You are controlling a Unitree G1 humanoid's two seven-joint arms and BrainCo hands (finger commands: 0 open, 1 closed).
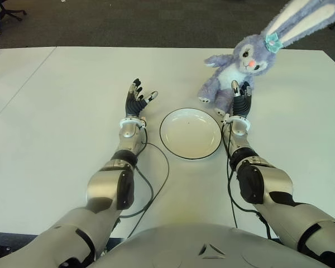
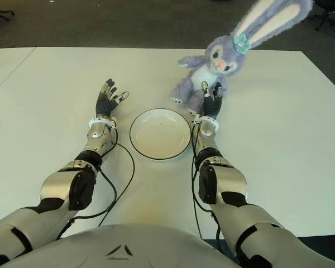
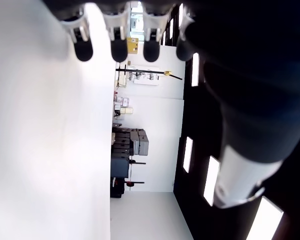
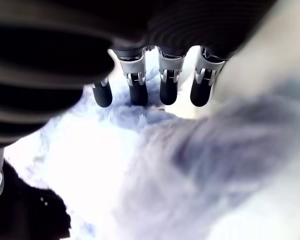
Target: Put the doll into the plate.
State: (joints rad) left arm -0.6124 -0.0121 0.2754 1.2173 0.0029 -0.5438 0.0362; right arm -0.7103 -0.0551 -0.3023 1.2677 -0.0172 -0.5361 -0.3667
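Two robot hands reach over the white table (image 1: pixel 56 111). Nearest lies the empty plate (image 1: pixel 190 133), between them. At its 10 o'clock, the left robot hand (image 1: pixel 137 100) is spread wide, holding nothing. At 1 o'clock, the right robot hand (image 1: pixel 241 100), fingers extended, reaches against the purple rabbit doll (image 1: pixel 240 64) sitting beyond, not gripping it.

Soft plush doll, glossy plate and metal-and-plastic robot hands on a smooth matt table.
The doll (image 1: pixel 237 72) is fuzzy purple-and-white cloth; the plate (image 1: pixel 190 133) looks glazed; the table (image 1: pixel 56 111) is smooth white; both hands, left hand (image 1: pixel 137 100) and right hand (image 1: pixel 241 100), show black ribbed fingers with silvery joints.
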